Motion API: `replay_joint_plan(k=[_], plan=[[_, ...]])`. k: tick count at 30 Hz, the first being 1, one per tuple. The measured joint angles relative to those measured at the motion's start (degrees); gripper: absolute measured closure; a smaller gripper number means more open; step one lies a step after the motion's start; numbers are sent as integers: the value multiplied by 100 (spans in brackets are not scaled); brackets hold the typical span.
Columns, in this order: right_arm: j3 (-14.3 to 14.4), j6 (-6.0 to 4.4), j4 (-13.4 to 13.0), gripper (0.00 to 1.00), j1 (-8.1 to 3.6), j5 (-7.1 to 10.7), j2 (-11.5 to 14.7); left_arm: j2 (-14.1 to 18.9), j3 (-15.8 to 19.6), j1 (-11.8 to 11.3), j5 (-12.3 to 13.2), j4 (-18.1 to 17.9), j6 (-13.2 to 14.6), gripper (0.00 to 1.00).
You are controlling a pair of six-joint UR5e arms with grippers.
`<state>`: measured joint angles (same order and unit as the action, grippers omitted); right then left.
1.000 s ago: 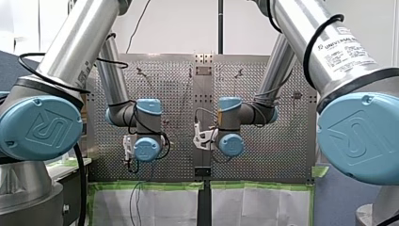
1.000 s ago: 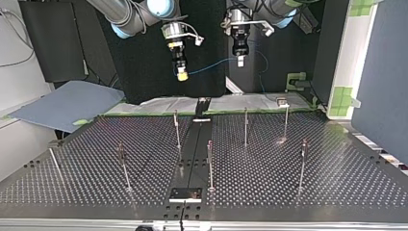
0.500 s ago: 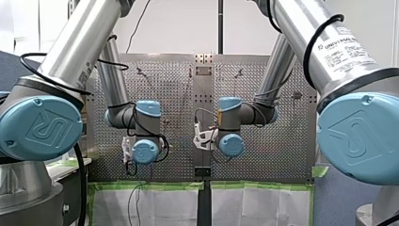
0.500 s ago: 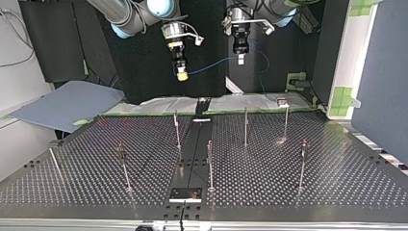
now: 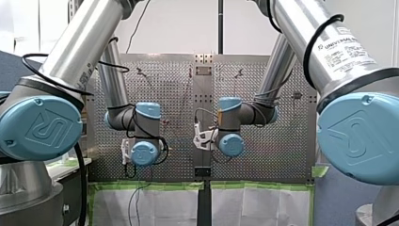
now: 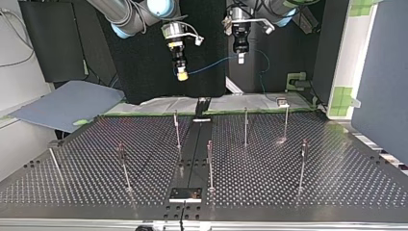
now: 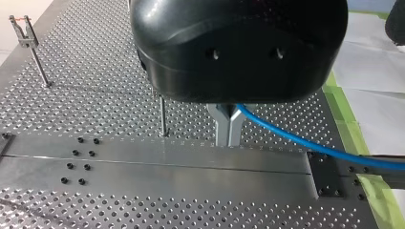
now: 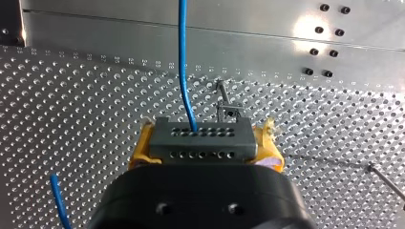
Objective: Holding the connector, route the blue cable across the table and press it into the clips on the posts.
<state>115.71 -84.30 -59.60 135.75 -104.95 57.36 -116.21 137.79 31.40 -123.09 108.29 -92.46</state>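
Our left tool [image 6: 241, 58] lowered slightly, clenched on blue cable [image 6: 211, 66]; right tool [image 6: 182, 74] at its 9 o'clock grips connector [image 8: 200, 141]. We risk the taut cable slipping free.

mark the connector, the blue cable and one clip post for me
connector [image 8: 200, 138]: right wrist view, middle of its grey face
blue cable [image 8: 182, 57]: right wrist view, straight run ahead of the connector
clip post [image 7: 39, 67]: left wrist view, its thin shaft

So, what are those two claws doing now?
Right gripper shut on connector. Left gripper shut on blue cable. Cable strung between them, no post clipped yet.
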Motion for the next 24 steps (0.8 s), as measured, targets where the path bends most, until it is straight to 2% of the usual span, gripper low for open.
replay_joint_plan(k=[6, 13, 18, 24], plan=[[-16, 17, 15, 100, 15, -3, -16, -1, 0, 0, 0, 0, 0, 100], [-306, 230, 307, 100, 59, -8, -307, -1, 0, 0, 0, 0, 0, 100], [-483, 260, 554, 100, 61, -9, -554, 0, 0, 0, 0, 0, 0, 100], [-515, 263, 861, 100, 62, -8, -772, -1, 0, 0, 0, 0, 0, 100]])
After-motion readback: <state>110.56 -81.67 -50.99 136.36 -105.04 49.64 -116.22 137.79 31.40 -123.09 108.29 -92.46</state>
